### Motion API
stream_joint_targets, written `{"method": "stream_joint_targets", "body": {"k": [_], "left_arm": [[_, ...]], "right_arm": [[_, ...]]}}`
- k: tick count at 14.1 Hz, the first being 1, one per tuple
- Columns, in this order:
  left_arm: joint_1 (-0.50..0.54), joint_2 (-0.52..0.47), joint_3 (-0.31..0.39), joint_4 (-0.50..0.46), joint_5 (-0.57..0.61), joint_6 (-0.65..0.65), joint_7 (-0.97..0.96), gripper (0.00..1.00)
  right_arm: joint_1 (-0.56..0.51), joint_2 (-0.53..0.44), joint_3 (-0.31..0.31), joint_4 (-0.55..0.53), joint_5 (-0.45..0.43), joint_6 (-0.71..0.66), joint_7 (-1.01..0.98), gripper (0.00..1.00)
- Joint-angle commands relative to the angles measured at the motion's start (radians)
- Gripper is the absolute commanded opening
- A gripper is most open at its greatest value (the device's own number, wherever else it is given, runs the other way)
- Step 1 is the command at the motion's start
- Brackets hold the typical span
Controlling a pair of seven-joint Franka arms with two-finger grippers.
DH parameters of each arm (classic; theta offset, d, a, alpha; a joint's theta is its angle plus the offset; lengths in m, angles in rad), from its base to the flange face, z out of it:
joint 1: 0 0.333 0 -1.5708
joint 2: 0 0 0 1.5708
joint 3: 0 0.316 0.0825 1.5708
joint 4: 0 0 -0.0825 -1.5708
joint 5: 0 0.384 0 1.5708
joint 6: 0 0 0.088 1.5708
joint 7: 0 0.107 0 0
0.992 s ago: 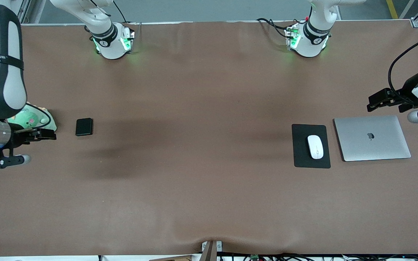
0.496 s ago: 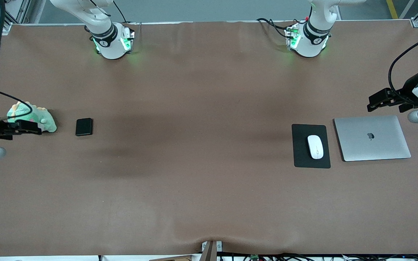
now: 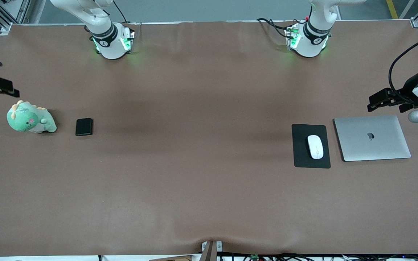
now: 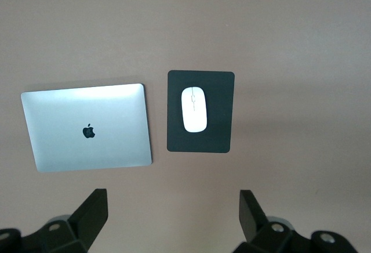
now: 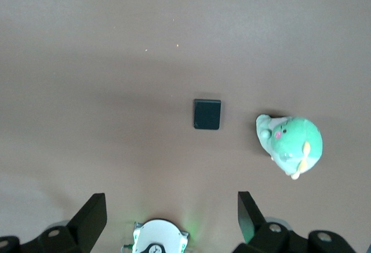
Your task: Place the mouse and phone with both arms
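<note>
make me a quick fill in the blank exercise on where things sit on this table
1. The white mouse lies on the black ____.
2. The closed silver ____ lies beside the mouse pad, toward the left arm's end of the table.
3. The phone lies beside a green plush ____.
4. The left pincer and the right pincer both have their fingers ____ and hold nothing.

Missing words: mouse pad; laptop; dinosaur; open
</note>
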Motion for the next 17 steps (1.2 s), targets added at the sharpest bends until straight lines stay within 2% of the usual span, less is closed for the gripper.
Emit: {"method": "stream_joint_targets", "body": {"k": [1, 3, 6, 8, 10, 17], "left_arm": [[0.004, 0.004, -0.003, 0.018, -0.005, -0.006, 0.017, 1.0], [0.004, 0.004, -0.003, 0.018, -0.005, -0.006, 0.017, 1.0], [0.004, 0.004, -0.003, 0.018, -0.004, -0.006, 0.017, 1.0], [0.004, 0.004, -0.003, 0.018, -0.005, -0.006, 0.017, 1.0], [0.004, 0.004, -0.003, 0.018, -0.004, -0.006, 0.017, 1.0], [0.004, 0.004, -0.003, 0.018, -0.005, -0.006, 0.017, 1.0]], "right_arm": [[-0.007, -0.071, 0.017, -0.055, 0.0, -0.027, 0.061, 1.0], [-0.01, -0.107, 0.023, -0.096, 0.0, -0.033, 0.136, 1.0], [-0.028, -0.159, 0.049, -0.15, -0.001, -0.05, 0.143, 1.0], [-0.098, -0.226, 0.114, -0.251, -0.003, -0.006, 0.143, 1.0], [-0.129, -0.262, 0.187, -0.291, -0.049, 0.019, 0.143, 1.0], [-0.13, -0.257, 0.188, -0.279, -0.087, 0.038, 0.144, 1.0]]}}
